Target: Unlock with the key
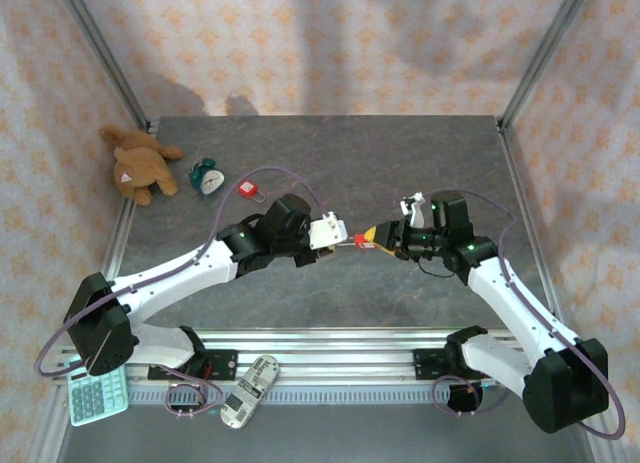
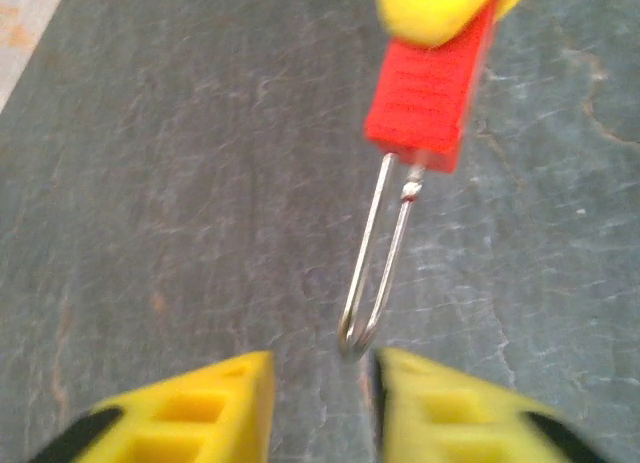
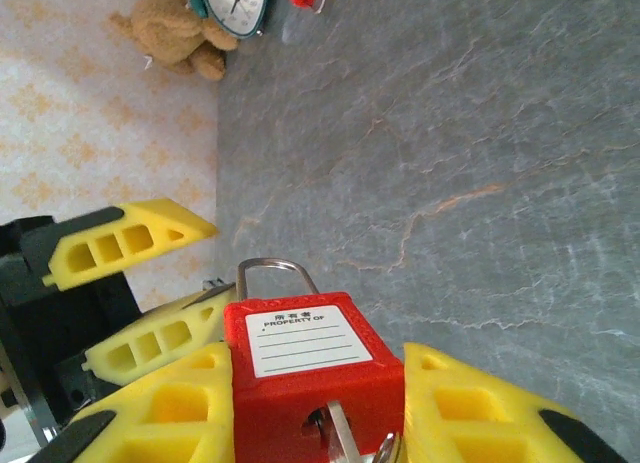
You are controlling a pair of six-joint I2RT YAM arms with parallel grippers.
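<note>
While the two arms reach toward each other at mid-table in the top external view, the right gripper [image 1: 380, 240] is clamped on the red padlock [image 1: 365, 242], held above the table [image 1: 400, 153] and pointed toward 9 o'clock at the left gripper [image 1: 332, 233]. Out at 10 o'clock lie a teddy bear [image 1: 140, 165], an alarm clock [image 1: 207, 177] and a second padlock [image 1: 248, 189]. A calculator [image 1: 97, 395] and a remote [image 1: 248, 390] sit at 7 o'clock by the left base.

From the left wrist, the left gripper's yellow fingers [image 2: 225, 408] stand apart at 6 o'clock. The bend of the shackle [image 2: 372, 283] hangs just above the gap, pinched by neither. The padlock's body is at 1 o'clock.

From the right wrist, the right gripper's fingers [image 3: 170, 413] press both sides of the padlock at 6 o'clock, label facing the camera. What looks like the key [image 3: 338, 433] sits at its lower face. The left gripper's fingers are spread at 8 o'clock, just beside the shackle.
</note>
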